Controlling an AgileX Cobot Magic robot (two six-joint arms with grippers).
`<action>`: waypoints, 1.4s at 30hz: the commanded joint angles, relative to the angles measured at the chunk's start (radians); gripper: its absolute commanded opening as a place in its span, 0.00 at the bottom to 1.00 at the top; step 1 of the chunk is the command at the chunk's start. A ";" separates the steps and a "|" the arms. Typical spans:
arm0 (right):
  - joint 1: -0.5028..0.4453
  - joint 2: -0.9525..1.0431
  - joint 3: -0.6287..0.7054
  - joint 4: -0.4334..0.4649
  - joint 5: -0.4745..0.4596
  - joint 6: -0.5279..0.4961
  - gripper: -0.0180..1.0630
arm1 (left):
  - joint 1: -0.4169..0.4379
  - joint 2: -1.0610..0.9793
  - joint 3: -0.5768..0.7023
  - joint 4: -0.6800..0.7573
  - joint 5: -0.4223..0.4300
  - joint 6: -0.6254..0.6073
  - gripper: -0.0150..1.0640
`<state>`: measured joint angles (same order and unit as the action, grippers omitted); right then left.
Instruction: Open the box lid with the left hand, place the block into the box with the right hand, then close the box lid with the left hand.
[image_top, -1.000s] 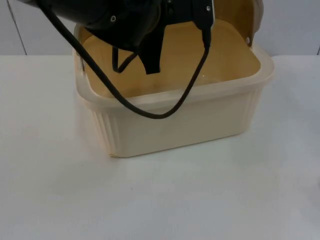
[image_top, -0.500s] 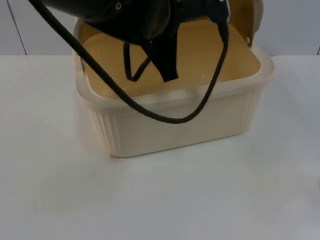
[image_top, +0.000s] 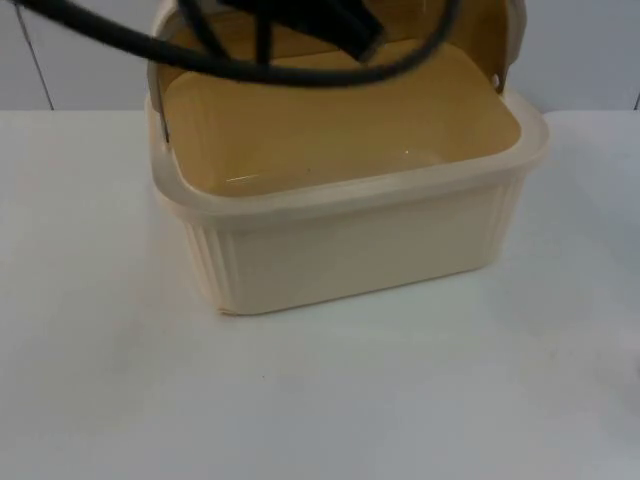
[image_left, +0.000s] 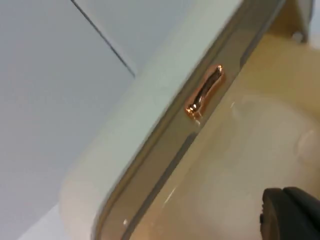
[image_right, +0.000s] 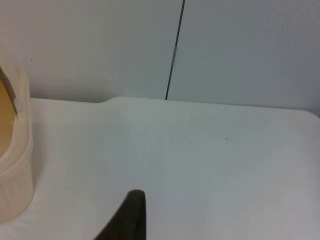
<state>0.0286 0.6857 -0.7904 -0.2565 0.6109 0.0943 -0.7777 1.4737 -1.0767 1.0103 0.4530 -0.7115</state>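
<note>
Box (image_top: 350, 235) sits mid-table, long axis across the top view. Lid (image_top: 480, 30) is swung up at the far rim, hinged there; inside looks bare, no block made out in it. Left gripper (image_top: 355, 30) hangs above the far rim, near the lid; its wrist view looks along the lid's edge at a copper-coloured catch (image_left: 205, 92). Finger spread: cannot tell. Right arm waits off the box's right side, one fingertip (image_right: 127, 217) over bare table (image_right: 200, 165); spread: cannot tell. Judgement: right arm's turn next.
</note>
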 joint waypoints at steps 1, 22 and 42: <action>0.007 -0.003 -0.008 -0.002 -0.007 0.004 0.99 | 0.025 -0.086 0.052 -0.035 -0.040 -0.044 0.01; 0.007 -0.003 -0.008 0.007 -0.009 0.004 0.99 | 0.499 -0.215 0.035 -0.674 -0.022 0.342 0.01; 0.007 -0.004 -0.008 0.009 0.008 0.004 0.99 | 0.699 -0.165 -0.028 -0.966 -0.032 0.609 0.01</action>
<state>0.0286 0.6857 -0.7908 -0.2531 0.6206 0.0982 -0.0815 1.3049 -1.0979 0.0324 0.4349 -0.0851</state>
